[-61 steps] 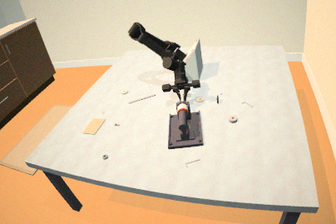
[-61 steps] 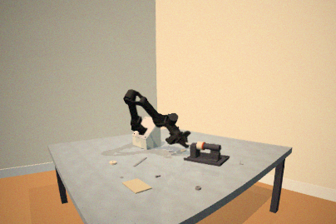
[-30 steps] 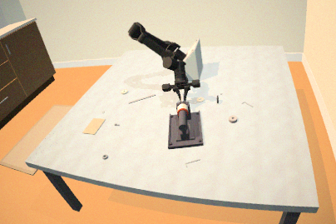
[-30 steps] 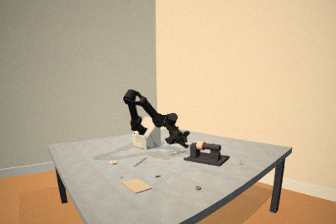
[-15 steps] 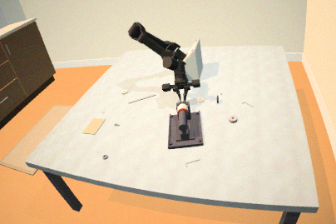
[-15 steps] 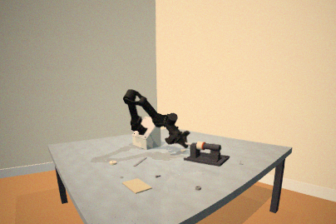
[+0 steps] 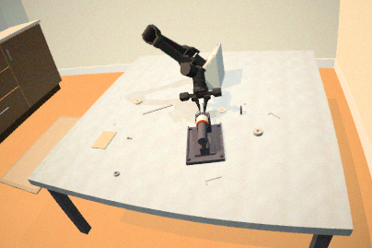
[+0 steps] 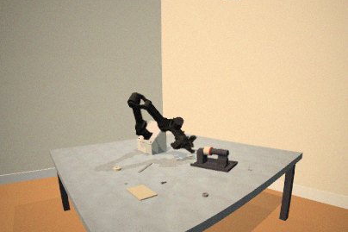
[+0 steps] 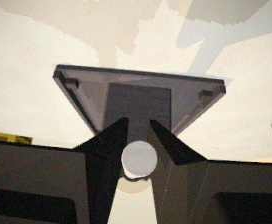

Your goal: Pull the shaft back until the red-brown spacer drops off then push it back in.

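My gripper [image 7: 202, 110] [image 8: 195, 151] [image 9: 138, 125] is shut on the shaft, whose round pale end [image 9: 139, 159] shows between the fingers in the wrist view. The dark housing block [image 7: 202, 136] [image 8: 220, 152] stands on the dark base plate [image 7: 219, 145] [image 8: 233, 166] [image 9: 89, 91]. The red-brown spacer [image 8: 210, 151] is still up at the shaft's line, against the housing's near face. A cream spacer [image 7: 202, 118] [image 8: 206, 150] sits beside it, between it and the dark support post [image 8: 200, 156]. The shaft's inner part is hidden by the spacers and housing.
A pale ring [image 7: 222, 110] lies close behind the fixture, a pinkish ring [image 7: 258, 132] to its right. A thin rod [image 7: 157, 110], another ring [image 7: 138, 101] and a tan card [image 7: 104, 139] lie left. A hex key [image 7: 213, 180] and a small dark ring [image 7: 116, 173] lie in front.
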Tool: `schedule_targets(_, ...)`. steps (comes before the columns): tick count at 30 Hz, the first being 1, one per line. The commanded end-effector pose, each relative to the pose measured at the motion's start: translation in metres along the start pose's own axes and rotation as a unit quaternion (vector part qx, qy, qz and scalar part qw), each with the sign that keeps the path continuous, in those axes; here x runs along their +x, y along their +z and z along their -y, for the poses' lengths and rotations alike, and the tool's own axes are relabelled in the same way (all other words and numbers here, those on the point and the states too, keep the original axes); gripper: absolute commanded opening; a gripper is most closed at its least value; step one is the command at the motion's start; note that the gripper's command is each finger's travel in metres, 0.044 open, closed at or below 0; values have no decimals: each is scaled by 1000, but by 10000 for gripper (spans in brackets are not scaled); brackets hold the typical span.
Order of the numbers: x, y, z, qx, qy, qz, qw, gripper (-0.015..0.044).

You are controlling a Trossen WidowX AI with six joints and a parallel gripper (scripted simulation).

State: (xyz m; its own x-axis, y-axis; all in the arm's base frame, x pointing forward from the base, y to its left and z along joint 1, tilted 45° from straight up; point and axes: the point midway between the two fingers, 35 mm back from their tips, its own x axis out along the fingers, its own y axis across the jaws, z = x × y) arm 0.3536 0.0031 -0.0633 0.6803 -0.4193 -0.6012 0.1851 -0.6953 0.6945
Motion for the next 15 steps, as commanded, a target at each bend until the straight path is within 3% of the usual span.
schedule_targets(1, -1, 1, 0, 2, 0, 0, 1000, 0)
schedule_targets(15, -2, 2, 0, 2, 0, 0, 1000, 0)
